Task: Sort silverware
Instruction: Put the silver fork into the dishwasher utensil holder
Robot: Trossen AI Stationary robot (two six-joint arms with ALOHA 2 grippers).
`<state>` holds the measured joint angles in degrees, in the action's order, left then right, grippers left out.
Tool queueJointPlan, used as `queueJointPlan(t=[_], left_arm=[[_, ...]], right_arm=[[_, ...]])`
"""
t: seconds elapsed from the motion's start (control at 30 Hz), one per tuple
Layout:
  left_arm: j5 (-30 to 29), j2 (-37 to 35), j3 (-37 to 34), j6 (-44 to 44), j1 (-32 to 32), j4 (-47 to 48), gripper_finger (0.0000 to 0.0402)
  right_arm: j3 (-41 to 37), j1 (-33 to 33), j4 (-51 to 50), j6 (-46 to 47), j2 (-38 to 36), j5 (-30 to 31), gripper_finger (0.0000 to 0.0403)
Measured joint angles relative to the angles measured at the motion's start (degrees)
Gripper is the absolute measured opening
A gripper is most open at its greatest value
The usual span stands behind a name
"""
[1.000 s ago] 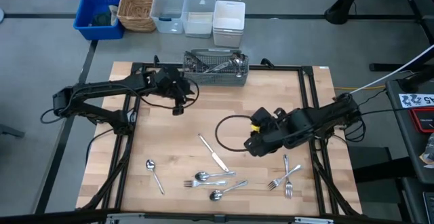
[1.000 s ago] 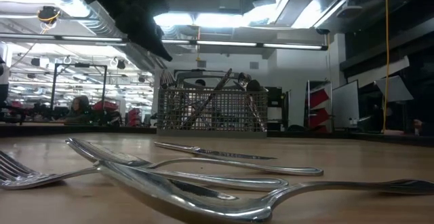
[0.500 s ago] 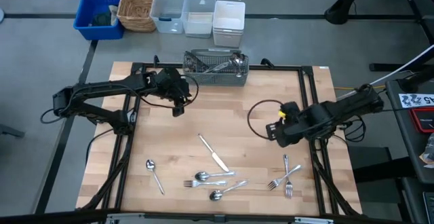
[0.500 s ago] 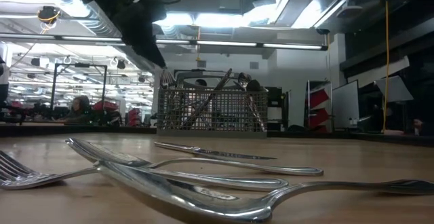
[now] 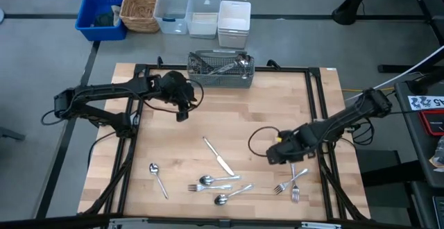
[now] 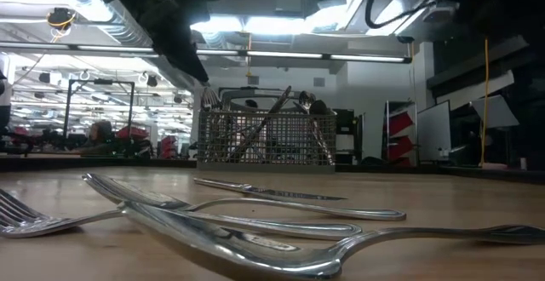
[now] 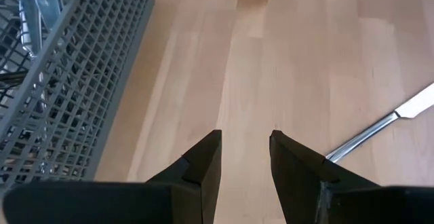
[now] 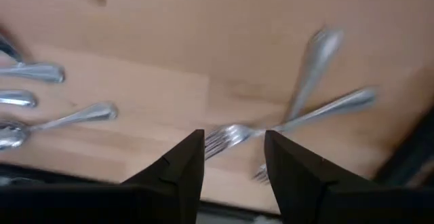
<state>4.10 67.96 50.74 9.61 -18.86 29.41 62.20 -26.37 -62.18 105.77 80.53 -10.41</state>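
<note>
Loose silverware lies on the near half of the wooden table (image 5: 277, 97): a knife (image 5: 217, 156), two spoons (image 5: 211, 182) (image 5: 229, 196), a lone spoon (image 5: 158, 177) and two crossed forks (image 5: 291, 180) (image 8: 298, 119). More silverware stands in the grey wire-mesh basket (image 5: 220, 69) (image 7: 61, 81) at the far edge. My right gripper (image 5: 272, 157) (image 8: 234, 146) hangs open and pointing down, just left of the forks and clear of them. My left gripper (image 5: 182, 113) (image 7: 245, 142) hovers open over bare wood, near the basket's left end, with nothing between its fingers.
Beyond the table's far edge stand a blue bin (image 5: 100, 14), a wicker basket (image 5: 139, 7), clear tubs (image 5: 187, 10) and a white tub (image 5: 234, 17). A black cable loop (image 5: 258, 137) hangs beside my right gripper. Bare wood lies between the basket and the loose pieces.
My right gripper has come down toward the table and ended nearer the near edge, beside the forks, while its wrist has rolled and tipped to point steeply down. It has stayed open. The silverware has not moved.
</note>
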Motion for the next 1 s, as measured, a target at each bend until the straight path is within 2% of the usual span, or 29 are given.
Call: queueJointPlan(t=[0.2, 0.37, 0.5, 0.8, 1.0], left_arm=[[0.0, 0.0, 0.0, 0.9, 0.1, 0.0, 0.0111], [0.0, 0.0, 0.0, 1.0, 0.1, 0.0, 0.0111], [0.0, 0.0, 0.0, 2.0, 0.1, 0.0, 0.0111], [0.0, 0.0, 0.0, 2.2, 0.1, 0.0, 0.0111], [0.0, 0.0, 0.0, 1.4, 0.1, 0.0, 0.0111]], right_arm=[[-5.1, -5.9, 12.5, 16.4, 0.0, -1.8, 0.0156], [-6.6, -13.2, 17.2, 32.8, 0.2, 3.3, 0.0156], [-6.7, -15.8, 19.2, 33.5, 2.7, 2.9, 0.0156], [-6.7, -16.9, 19.2, 33.4, 9.9, 3.3, 0.0155], [-6.7, -18.5, 18.6, 33.4, 11.1, 3.4, 0.0126]])
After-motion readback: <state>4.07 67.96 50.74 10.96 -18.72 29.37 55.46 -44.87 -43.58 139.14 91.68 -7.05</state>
